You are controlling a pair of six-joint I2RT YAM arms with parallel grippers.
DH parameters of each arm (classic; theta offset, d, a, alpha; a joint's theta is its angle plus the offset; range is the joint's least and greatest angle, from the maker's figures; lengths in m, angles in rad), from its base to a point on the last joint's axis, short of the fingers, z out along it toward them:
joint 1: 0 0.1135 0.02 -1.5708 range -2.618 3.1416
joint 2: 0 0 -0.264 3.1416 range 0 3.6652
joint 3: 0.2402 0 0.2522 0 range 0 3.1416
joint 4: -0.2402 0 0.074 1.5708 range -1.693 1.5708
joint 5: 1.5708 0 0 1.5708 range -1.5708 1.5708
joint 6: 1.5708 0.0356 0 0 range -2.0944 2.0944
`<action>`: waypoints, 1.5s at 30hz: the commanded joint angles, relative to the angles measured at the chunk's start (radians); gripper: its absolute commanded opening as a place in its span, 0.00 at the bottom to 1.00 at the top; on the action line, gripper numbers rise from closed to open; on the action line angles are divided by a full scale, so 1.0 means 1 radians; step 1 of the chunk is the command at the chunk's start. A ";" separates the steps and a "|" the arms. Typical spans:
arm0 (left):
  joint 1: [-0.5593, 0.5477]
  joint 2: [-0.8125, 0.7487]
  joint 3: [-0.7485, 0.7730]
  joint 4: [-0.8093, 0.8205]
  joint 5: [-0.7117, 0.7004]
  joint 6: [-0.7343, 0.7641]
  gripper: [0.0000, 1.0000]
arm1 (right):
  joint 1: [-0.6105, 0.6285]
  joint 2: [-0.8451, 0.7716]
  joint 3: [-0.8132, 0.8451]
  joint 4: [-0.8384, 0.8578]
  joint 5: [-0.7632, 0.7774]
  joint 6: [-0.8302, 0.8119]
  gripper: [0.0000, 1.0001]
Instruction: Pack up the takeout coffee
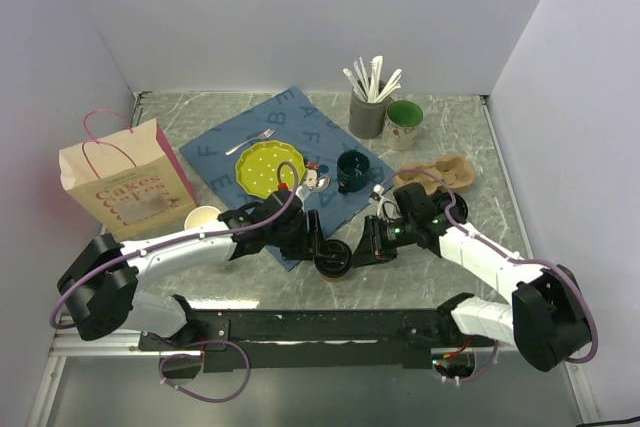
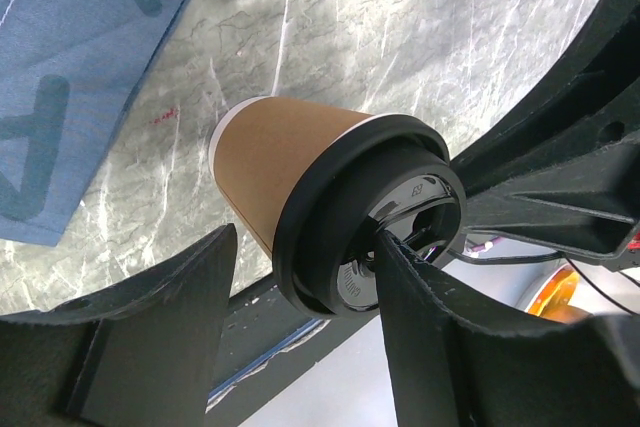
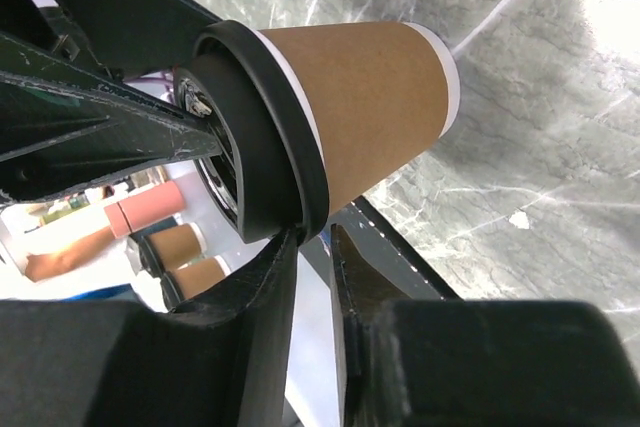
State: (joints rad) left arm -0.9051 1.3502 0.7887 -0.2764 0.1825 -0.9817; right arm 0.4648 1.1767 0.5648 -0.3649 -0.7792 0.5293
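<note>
Closest in, your left pincer (image 2: 308, 237) stands about half wide. One finger (image 2: 170, 317) lies against the coffee cup (image 2: 270, 157) just under the rim and the other crosses its black lid (image 2: 345, 187). I read that as a hold taken high to spare the soft paper wall.

You have the cup upright at 6 o'clock on the surface (image 1: 420, 282), between both arms.

Your right pincer (image 3: 313, 239) is narrow, its fingers (image 3: 250, 297) almost together at the lid's rim. Whether it nips the rim I cannot tell.

At 9 o'clock the paper bag (image 1: 125, 182) stands mouth up, its inside hidden; it is likely your target. At 1 o'clock a grey pot (image 1: 367, 112) holds white cutlery (image 1: 372, 75), and the green mug (image 1: 404, 122) beside it looks empty.
</note>
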 commanded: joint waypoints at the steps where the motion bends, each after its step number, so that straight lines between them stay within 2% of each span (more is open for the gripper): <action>1: -0.009 0.046 -0.060 -0.150 -0.097 0.043 0.62 | 0.012 -0.024 0.057 -0.159 0.216 -0.066 0.29; 4: -0.009 0.015 -0.045 -0.150 -0.089 0.070 0.62 | 0.012 -0.081 0.185 -0.222 0.170 -0.078 0.33; 10: -0.011 -0.023 0.014 -0.153 -0.046 0.141 0.65 | 0.012 -0.101 0.267 -0.263 0.152 -0.086 0.38; 21: -0.011 -0.002 -0.008 -0.076 0.043 0.169 0.63 | 0.011 0.078 0.343 -0.236 0.143 -0.210 0.38; 32: -0.011 0.047 0.038 -0.080 0.046 0.190 0.63 | 0.011 0.185 0.345 -0.203 0.058 -0.249 0.37; 45: -0.011 0.075 0.038 -0.087 0.011 0.186 0.62 | 0.012 0.222 0.233 -0.120 0.090 -0.233 0.29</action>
State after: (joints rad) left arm -0.9096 1.3869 0.8375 -0.2901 0.2478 -0.8318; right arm 0.4728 1.3857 0.8463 -0.5354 -0.7204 0.2989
